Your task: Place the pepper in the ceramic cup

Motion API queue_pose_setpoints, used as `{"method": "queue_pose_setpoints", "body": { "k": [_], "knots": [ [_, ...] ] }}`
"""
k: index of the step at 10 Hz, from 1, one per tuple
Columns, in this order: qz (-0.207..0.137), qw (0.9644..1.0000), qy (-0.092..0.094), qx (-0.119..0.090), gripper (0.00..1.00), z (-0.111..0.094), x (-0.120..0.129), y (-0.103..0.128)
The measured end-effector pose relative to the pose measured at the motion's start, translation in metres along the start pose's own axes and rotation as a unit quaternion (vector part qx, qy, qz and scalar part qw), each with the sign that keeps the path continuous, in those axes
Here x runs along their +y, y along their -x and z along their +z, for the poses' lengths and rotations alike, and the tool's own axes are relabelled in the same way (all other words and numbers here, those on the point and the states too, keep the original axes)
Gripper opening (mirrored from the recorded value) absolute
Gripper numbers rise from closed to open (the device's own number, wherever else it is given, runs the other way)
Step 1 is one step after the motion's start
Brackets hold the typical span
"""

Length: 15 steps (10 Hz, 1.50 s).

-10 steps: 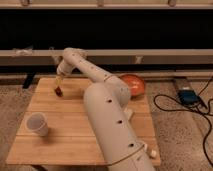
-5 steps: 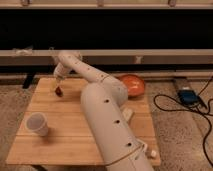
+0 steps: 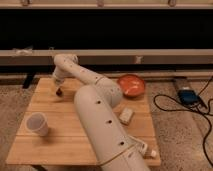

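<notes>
The gripper (image 3: 59,90) hangs over the tabletop's (image 3: 60,145) far-left corner, its fingers near the pepper (image 3: 59,92). The ceramic cup (image 3: 37,124) stands upright near the near-left corner, well apart from the pepper, with nothing visible inside. An orange bowl (image 3: 131,85) sits at the far-right corner.

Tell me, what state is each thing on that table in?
ceramic cup: upright, on the table's near left.
hand: low over the far left, apart from the cup.
pepper: at the hand's tip, not in the cup; held or not, cannot tell.
orange bowl: upright, far right.
</notes>
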Motion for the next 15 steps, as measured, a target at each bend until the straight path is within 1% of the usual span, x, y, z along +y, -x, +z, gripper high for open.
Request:
{"method": "queue_pose_setpoints", "body": {
  "k": [4, 6, 7, 9, 11, 14, 15],
  "knots": [
    [0.012, 0.9994, -0.003, -0.032, 0.8, 0.016, 0.001, 0.016],
    [0.015, 0.999, -0.002, -0.041, 0.79, 0.02, 0.003, 0.023],
    [0.016, 0.9989, -0.001, -0.045, 0.73, 0.02, 0.004, 0.026],
    [0.019, 0.9987, 0.003, -0.046, 0.53, 0.018, 0.006, 0.033],
    [0.022, 0.9987, 0.013, -0.044, 0.33, 0.008, 0.008, 0.04],
    [0.016, 0.9988, 0.025, -0.04, 0.04, -0.004, 0.008, 0.039],
    [0.014, 0.9987, 0.031, -0.037, 0.0, -0.011, 0.009, 0.04]
  ]
}}
